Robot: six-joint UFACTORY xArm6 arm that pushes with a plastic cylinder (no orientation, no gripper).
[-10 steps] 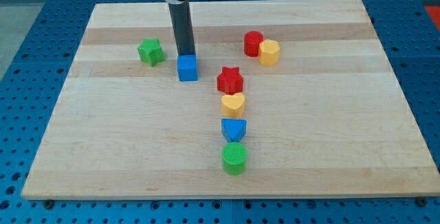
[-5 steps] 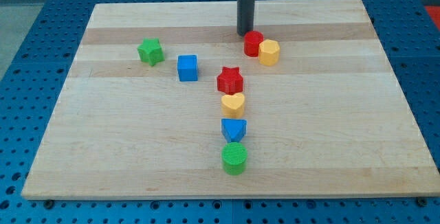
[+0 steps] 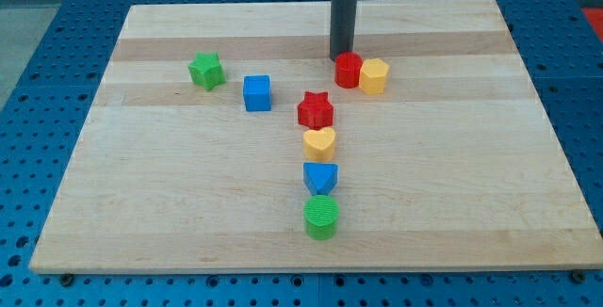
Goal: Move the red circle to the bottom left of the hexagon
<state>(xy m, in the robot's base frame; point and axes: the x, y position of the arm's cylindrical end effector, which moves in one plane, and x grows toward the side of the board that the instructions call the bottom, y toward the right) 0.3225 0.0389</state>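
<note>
Leftmost, a green star block (image 3: 205, 70) sat in the upper left part of the wooden board (image 3: 141, 203), with a blue cube (image 3: 256, 92) near it, a little lower and to the view's right. Toward the centre a red star (image 3: 316, 110) headed a close column running down the frame: a yellow heart (image 3: 319, 142) just under it, then a blue triangle-like block (image 3: 320, 177), then a green cylinder (image 3: 321, 216) at the bottom of the line. Upper centre, the dark rod came down from the top edge and my tip (image 3: 341, 56) stood at the upper-left edge of the red circle (image 3: 349, 70), touching it or very nearly so; contact could not be confirmed. No pincer on this arm, only the rod, so nothing was held. The red circle sat in the upper middle of the board, pressed against the left side of the yellow hexagon (image 3: 374, 76), which was the rightmost block.
</note>
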